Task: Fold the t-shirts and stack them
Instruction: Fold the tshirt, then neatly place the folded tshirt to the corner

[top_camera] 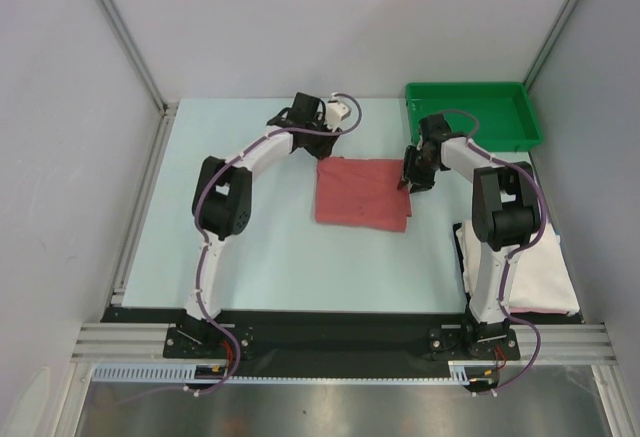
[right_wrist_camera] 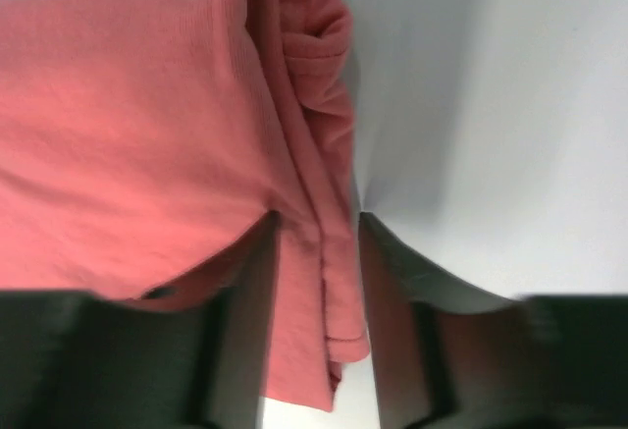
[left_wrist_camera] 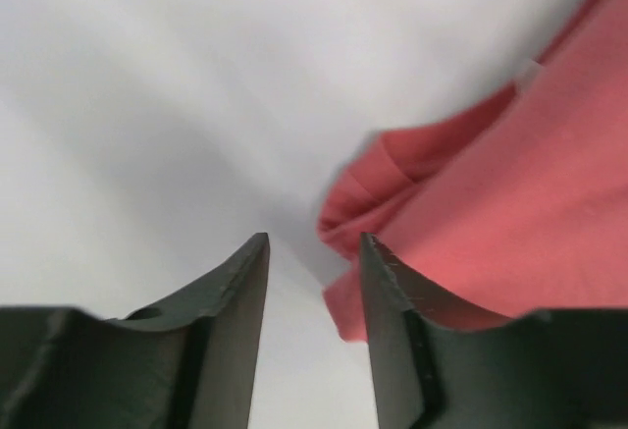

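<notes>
The salmon-red t-shirt (top_camera: pixel 362 193) lies folded into a rectangle in the middle of the table. My left gripper (top_camera: pixel 322 149) is open at its far left corner. In the left wrist view the gripper (left_wrist_camera: pixel 314 252) has bare table between its fingers, and the shirt (left_wrist_camera: pixel 510 184) lies just to the right, partly behind the right finger. My right gripper (top_camera: pixel 408 179) is open at the shirt's right edge. In the right wrist view the gripper (right_wrist_camera: pixel 316 228) straddles the layered edge of the shirt (right_wrist_camera: pixel 147 125). The white t-shirt (top_camera: pixel 545 277) lies folded at the table's near right, behind the right arm.
The green tray (top_camera: pixel 470 112) stands at the far right corner, just behind the right gripper. Grey walls and aluminium frame posts close in the table on the left, back and right. The arm bases stand at the near edge.
</notes>
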Tool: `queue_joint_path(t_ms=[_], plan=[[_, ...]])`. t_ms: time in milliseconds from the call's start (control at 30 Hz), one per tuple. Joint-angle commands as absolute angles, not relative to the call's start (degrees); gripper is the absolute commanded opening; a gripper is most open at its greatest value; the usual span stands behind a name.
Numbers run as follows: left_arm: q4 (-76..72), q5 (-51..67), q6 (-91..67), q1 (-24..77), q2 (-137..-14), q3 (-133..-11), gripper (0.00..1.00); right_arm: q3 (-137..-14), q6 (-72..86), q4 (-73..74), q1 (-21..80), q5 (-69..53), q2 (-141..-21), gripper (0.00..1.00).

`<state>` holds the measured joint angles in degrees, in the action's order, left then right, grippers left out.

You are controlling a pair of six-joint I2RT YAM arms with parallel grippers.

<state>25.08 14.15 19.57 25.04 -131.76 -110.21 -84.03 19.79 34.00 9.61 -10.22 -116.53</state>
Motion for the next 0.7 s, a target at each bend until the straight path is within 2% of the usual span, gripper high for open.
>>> queue_joint_path(t_ms=[0, 33, 167, 267, 367, 500, 667], plan=[[24.6, 6.8, 17.3, 25.2, -133.9, -115.2, 0.48, -85.1, 21.0, 33.0, 9.1, -8.4, -113.5, 0.52], [24.3, 5.8, 16.7, 25.1, -133.9, -116.0, 0.50, -84.9, 21.4, 33.0, 9.0, -7.8, -112.8, 0.59], [24.2, 2.7, 15.7, 25.1, -132.8, -116.8, 0.56, -83.6, 22.6, 32.3, 8.9, -8.6, -111.1, 0.67], [24.0, 1.3, 15.0, 24.5, -130.9, -116.8, 0.58, -82.6, 23.1, 31.8, 8.9, -10.5, -112.4, 0.69], [24.3, 6.8, 11.4, 22.3, -126.9, -115.2, 0.58, -80.9, 24.0, 30.2, 9.0, -12.0, -113.3, 0.69], [20.4, 17.5, 12.0, 20.5, -120.2, -105.2, 0.39, -79.8, 24.7, 28.7, 9.0, -12.9, -113.5, 0.68], [28.8, 27.2, 21.0, 22.8, -119.8, -100.9, 0.33, -79.4, 24.4, 29.3, 8.9, -12.4, -112.9, 0.69]])
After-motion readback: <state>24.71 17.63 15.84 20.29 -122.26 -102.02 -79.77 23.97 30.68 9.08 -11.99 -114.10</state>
